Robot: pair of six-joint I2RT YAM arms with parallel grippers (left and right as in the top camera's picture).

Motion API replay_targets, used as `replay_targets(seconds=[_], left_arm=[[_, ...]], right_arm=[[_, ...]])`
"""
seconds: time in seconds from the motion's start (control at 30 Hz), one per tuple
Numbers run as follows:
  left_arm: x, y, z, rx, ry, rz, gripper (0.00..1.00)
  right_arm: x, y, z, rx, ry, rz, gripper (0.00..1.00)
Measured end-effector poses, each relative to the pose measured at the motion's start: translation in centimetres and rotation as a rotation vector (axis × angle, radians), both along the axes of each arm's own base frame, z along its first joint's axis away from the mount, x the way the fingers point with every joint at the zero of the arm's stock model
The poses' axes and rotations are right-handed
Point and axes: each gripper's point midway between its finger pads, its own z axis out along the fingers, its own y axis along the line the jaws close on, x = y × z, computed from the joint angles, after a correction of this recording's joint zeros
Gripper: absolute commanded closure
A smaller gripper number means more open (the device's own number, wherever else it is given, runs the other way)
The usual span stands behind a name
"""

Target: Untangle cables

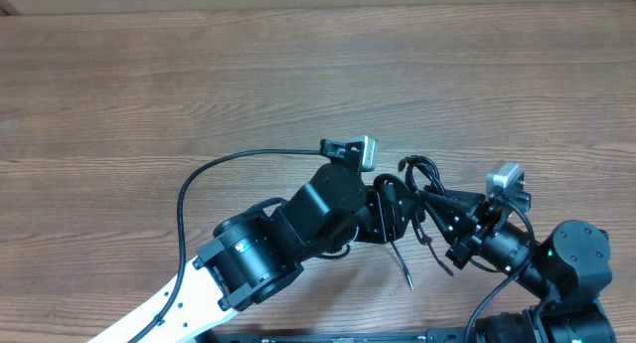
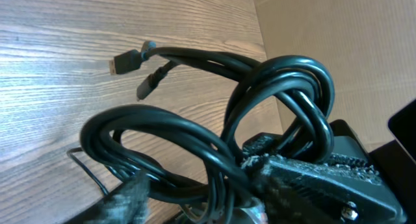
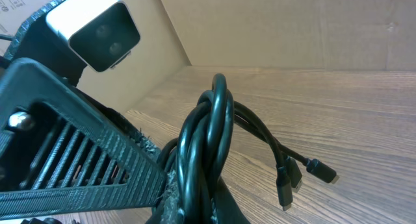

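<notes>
Left pincer sits mid-surface, its fingers either side of the cables, and whether it's actually clamping them can't be told. The black bundle loops between both pincers, several tails hanging over the wood, plug ends poking out sideways. Right pincer is closed tight on the same cables

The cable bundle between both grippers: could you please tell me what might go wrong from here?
1. The left gripper straddles several strands of the cables at once; pulling could tighten the tangle instead of freeing one cord.
2. The right gripper grips the same bundle close by, so little slack lies between them.
3. The loose plug ends may snag in a loop.
</notes>
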Motion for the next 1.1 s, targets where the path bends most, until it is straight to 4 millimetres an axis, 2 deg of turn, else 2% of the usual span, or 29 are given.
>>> replay_targets(seconds=[0.43,0.8,1.1], left_arm=[[-0.2,0.1,-0.2,-0.001,0.030,0.010,0.69],[-0.6,0.7,-1.0,0.039,0.057,0.011,0.68],[-0.6,0.7,-1.0,0.040,0.058,0.011,0.69]], right_arm=[[0.0,0.0,0.2,-0.001,-0.016,0.004,0.96],[-0.3,0.6,2.7,0.040,-0.113,0.051,0.96],[-0.7,1.0,3.0,0.045,-0.123,0.081,0.96]])
